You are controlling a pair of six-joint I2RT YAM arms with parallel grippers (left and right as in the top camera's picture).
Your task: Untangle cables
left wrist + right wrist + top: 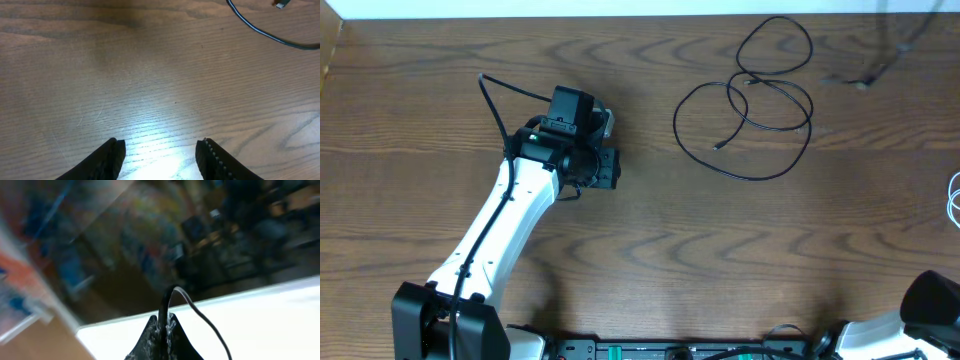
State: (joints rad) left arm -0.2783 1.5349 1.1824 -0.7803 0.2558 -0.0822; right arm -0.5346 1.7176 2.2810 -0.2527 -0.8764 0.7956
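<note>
The black cable (745, 110) lies in loose loops on the table at the back right, both plug ends showing. A stretch of it and one plug (281, 4) cross the top right of the left wrist view. My left gripper (611, 167) (160, 143) is open and empty, low over bare wood to the left of the black cable. My right gripper (167, 317) is shut on a thin cable loop, which appears to be another black cable (197, 311), lifted and facing the room. Part of the white cable (953, 195) shows at the right edge.
The brown wooden table (650, 250) fills the view. The left arm (505, 225) reaches in from the front left. The right arm (930, 300) is a blurred shape at the front right corner. Blurred thin strands (880, 55) hang at the back right.
</note>
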